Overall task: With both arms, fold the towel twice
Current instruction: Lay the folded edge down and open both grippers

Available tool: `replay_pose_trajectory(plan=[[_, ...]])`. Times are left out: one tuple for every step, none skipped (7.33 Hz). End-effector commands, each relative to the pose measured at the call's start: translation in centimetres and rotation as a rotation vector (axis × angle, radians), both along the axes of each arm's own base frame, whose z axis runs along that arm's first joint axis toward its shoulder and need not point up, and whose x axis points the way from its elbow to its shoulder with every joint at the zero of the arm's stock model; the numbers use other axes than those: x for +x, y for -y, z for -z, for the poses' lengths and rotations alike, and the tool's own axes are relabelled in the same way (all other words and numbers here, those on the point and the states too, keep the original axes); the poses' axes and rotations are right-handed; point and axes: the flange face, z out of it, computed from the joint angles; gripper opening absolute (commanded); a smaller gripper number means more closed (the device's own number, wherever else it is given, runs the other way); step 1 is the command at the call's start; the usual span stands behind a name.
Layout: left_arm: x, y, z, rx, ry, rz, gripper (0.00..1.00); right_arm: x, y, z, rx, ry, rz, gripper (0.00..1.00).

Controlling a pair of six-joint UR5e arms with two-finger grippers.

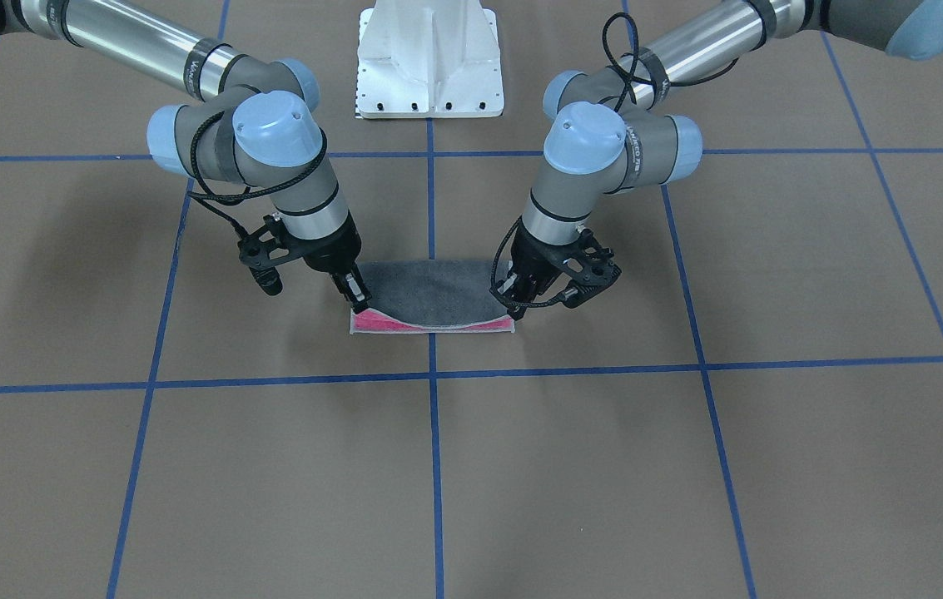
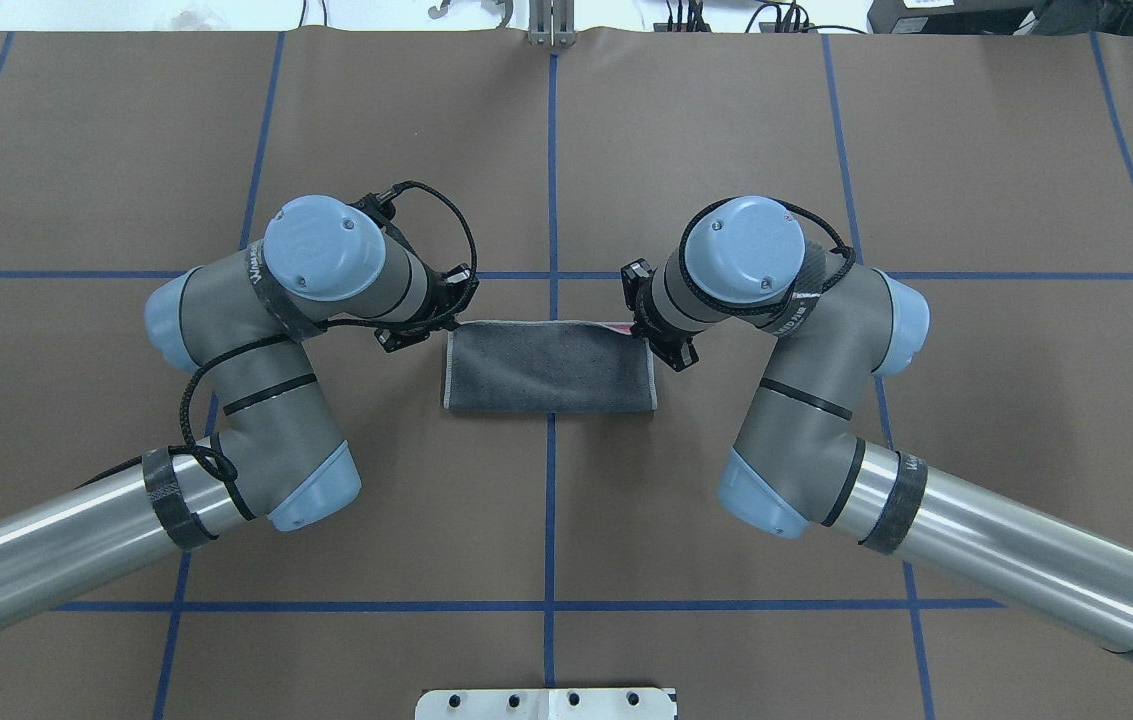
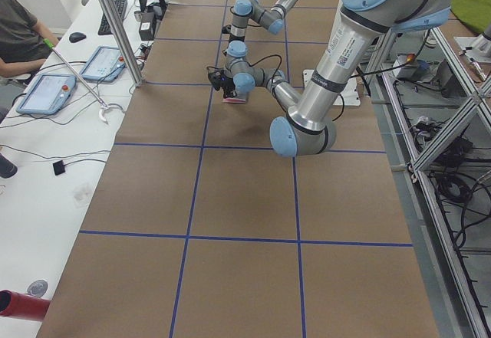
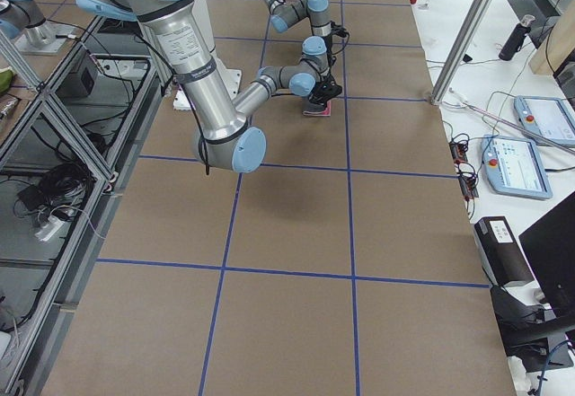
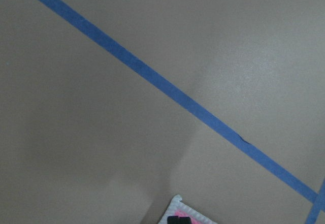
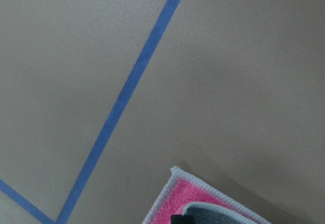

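Terry cloth, dark grey side up: the towel (image 1: pixel 429 291) lies on the counter (image 1: pixel 771 274), a brown papery surface gridded with blue tape (image 1: pixel 431 433). It is folded once into a strip whose long axis runs side to side.

From across the counter, the upper layer's edge away from the robot sags in the middle, baring a pink strip with pale stitched edging. The right arm (image 1: pixel 288 166) has its jaws clenched on one corner of that layer, and the left arm (image 1: pixel 596 166) on the other.

From overhead the towel is a neat grey rectangle between the two wrists, with a pink sliver at its far right corner. The jaws are hidden there.

Both end views show it only small and pink beneath the wrists.

Each wrist camera catches a stitched pink corner at its bottom edge, with grey lapping over it in the right one.
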Motion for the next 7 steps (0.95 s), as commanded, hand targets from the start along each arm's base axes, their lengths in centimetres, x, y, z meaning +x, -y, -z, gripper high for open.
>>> replay_pose_trajectory(plan=[[-0.45,0.63,-0.1,0.001,-0.004,0.011,0.67,0.03,-0.02,0.05,0.0,0.001,0.0,0.0],[-0.76,0.96,-0.08,0.002,-0.005,0.018,0.72,0.03,-0.02,0.05,0.001,0.001,0.0,0.0],[-0.84,1.04,-0.08,0.002,-0.005,0.019,0.74,0.03,-0.02,0.05,0.001,0.001,0.001,0.0],[-0.97,1.08,0.06,0.004,-0.008,0.021,0.75,0.03,-0.02,0.05,0.0,0.001,0.0,0.0],[-1.05,1.16,0.06,0.004,-0.008,0.022,0.76,0.05,-0.03,-0.06,0.0,0.0,0.001,0.0],[-1.05,1.16,0.06,0.003,-0.008,0.023,0.77,0.06,-0.04,-0.17,-0.002,-0.001,0.0,0.0],[-1.03,1.16,0.17,0.003,-0.01,0.022,0.77,0.09,-0.06,-0.1,0.0,0.0,0.001,0.0]])
